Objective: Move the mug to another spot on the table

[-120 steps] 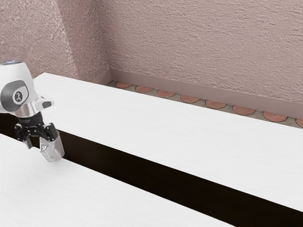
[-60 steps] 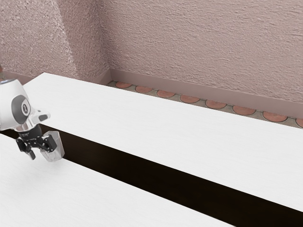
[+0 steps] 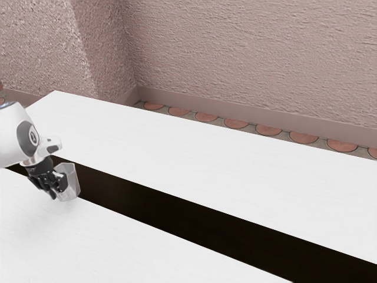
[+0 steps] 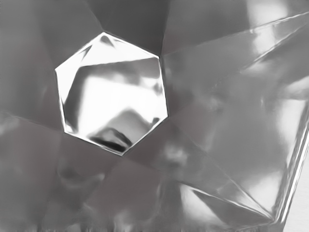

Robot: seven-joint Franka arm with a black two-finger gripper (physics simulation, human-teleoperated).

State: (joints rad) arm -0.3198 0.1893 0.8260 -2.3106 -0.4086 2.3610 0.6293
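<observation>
While facets gleam inside, end effector [image 3: 54, 185] seemingly clamps mug [image 3: 71, 181].

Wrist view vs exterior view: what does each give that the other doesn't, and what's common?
Wrist view: a look down into the mug, with faceted grey inner walls and a bright hexagonal bottom.
Exterior view: the gripper low at the mug, the white table, the dark gap next to the mug, and the pink wall.
Both: the mug.
</observation>
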